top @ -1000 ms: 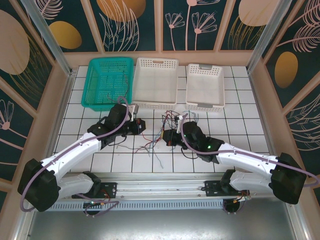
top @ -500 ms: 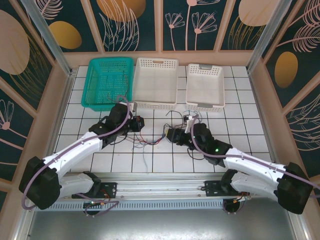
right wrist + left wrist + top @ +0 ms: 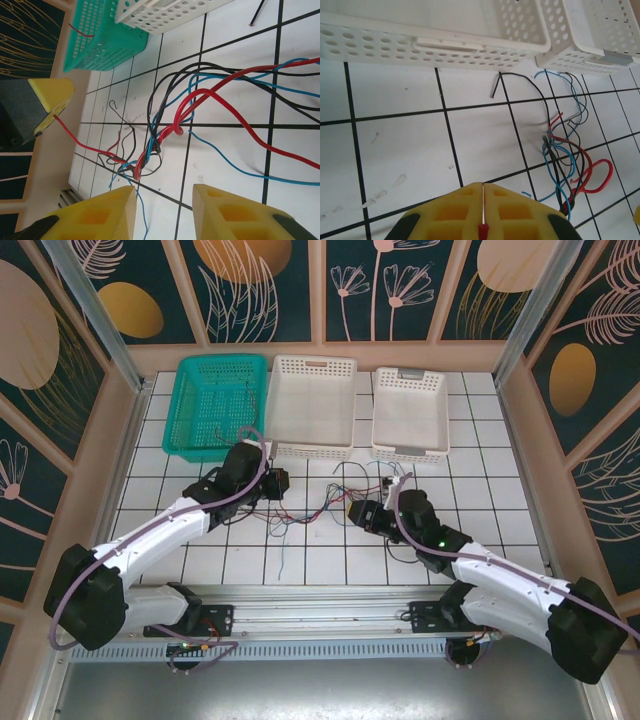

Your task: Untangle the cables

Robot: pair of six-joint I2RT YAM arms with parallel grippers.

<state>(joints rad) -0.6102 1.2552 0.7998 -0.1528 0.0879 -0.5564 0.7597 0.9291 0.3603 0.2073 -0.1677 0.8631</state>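
A green basket (image 3: 215,405) stood at the far left corner of the white-tiled bench (image 3: 480,440). Just in front of its right end, the left gripper (image 3: 278,483) hung low over the tiles. In the left wrist view its yellow pads (image 3: 465,210) were pressed together, pinching the end of a thin red cable (image 3: 483,232). The right wrist view showed that red cable (image 3: 65,129) running from the left gripper (image 3: 50,107) down into the tangle.

A white basket (image 3: 312,405) sat against the middle of the far edge. In front of it, between the two arms, the cables (image 3: 305,518) lay on the tiles near the bench's centre. Red, blue and black strands twisted together into a knot (image 3: 170,130), with loose ends trailing toward the near edge. One black strand (image 3: 515,75) curved out close to the white basket's front wall.

Right of the tangle, the right gripper (image 3: 355,512) pointed left toward it. Its yellow pads (image 3: 95,212) stood apart, open above the knot, with nothing between them.

A second white basket (image 3: 410,412) stood further right along the far edge.
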